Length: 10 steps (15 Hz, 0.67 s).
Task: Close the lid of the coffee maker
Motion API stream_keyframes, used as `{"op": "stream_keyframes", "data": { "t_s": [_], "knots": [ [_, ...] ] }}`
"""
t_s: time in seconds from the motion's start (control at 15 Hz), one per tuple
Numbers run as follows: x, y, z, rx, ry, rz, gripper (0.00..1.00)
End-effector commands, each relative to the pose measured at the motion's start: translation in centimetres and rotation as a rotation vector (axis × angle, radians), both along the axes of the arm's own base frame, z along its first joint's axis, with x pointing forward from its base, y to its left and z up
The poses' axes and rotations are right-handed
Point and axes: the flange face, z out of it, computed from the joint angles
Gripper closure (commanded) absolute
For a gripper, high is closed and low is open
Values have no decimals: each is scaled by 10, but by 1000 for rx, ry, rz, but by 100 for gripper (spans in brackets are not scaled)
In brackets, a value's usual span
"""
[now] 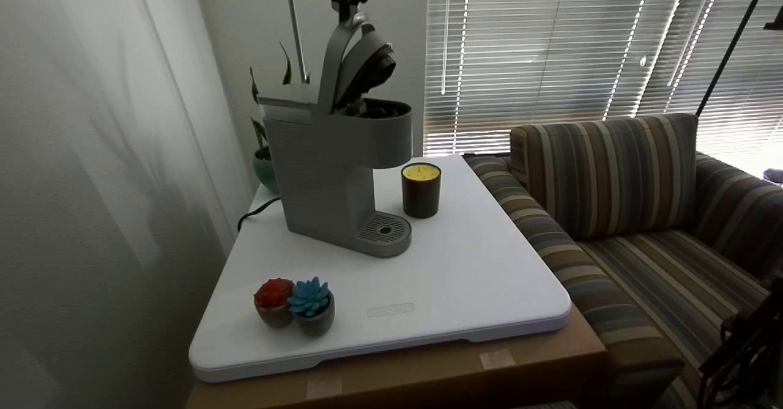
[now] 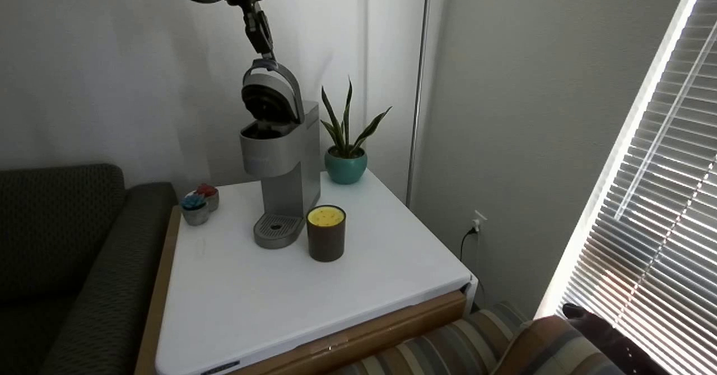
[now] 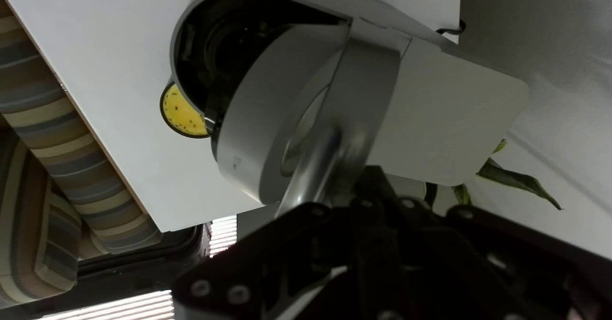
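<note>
The grey coffee maker [image 1: 318, 164] stands on a white tabletop; it also shows in an exterior view [image 2: 280, 156]. Its lid [image 1: 358, 60] is tilted up and open, dark underside facing the front, also seen in an exterior view [image 2: 268, 100] and the wrist view [image 3: 282, 90]. A grey curved handle [image 3: 358, 90] rises with the lid. My gripper [image 1: 345, 11] points down at the top of the handle, also in an exterior view [image 2: 268, 52]. In the wrist view the gripper [image 3: 375, 179] has its fingers together, behind the handle's top; exact contact is hard to tell.
A dark cup with yellow top [image 1: 421, 192] stands beside the coffee maker. Two small succulents [image 1: 311, 305] sit near the white table's edge [image 1: 459, 287]. A plant in a teal pot [image 2: 345, 165] is behind the machine. A striped armchair [image 1: 605, 176] adjoins the table.
</note>
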Motion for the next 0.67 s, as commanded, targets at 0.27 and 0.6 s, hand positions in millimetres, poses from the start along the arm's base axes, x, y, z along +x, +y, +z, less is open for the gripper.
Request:
{"op": "stream_keyframes", "data": {
  "t_s": [0.27,0.6],
  "knots": [
    [-28,-9,10,-4,121,-26,100],
    [-38,-14,6,10,167,-31,100]
  ]
}}
